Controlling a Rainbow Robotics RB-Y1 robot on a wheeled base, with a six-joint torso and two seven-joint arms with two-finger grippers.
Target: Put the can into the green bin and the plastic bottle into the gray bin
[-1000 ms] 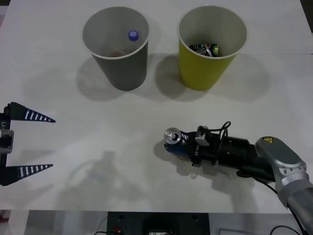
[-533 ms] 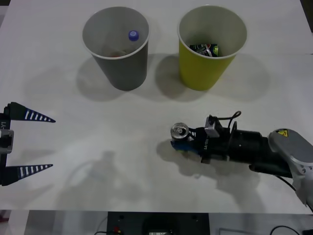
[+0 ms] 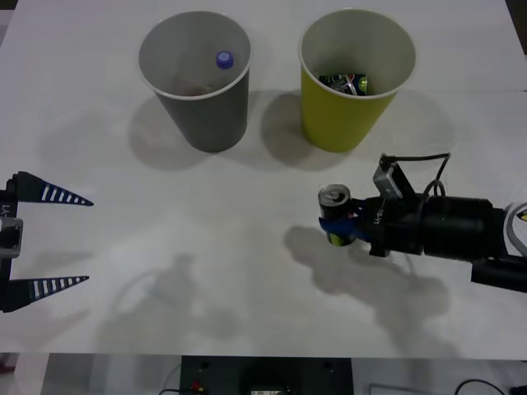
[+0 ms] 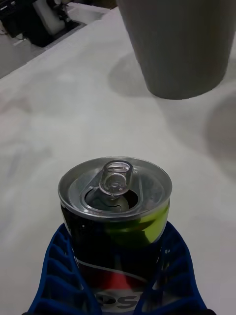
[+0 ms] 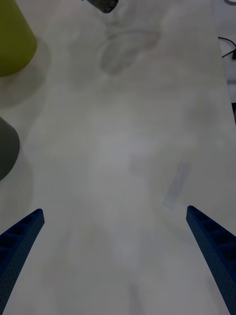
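My right gripper (image 3: 333, 224) is shut on the can (image 3: 334, 197), which stands upright with its silver top and pull tab showing, in front of the green bin (image 3: 342, 123). In the right wrist view the blue fingers (image 4: 56, 275) clasp the can (image 4: 115, 197) on both sides, and the gray bin (image 4: 177, 44) stands beyond it. The gray bin (image 3: 216, 115) holds the plastic bottle (image 3: 224, 59), of which the blue cap shows. My left gripper (image 3: 86, 241) is open at the table's left edge, apart from everything.
Another dark can (image 3: 346, 82) lies inside the green bin. The two bins stand side by side at the back of the white table (image 3: 206, 214). The left wrist view shows the green bin (image 5: 12, 39) and the gray bin (image 5: 6, 147) at its edge.
The right gripper has carried the can to the right and toward the green bin, rising off the table. The left arm has not moved.
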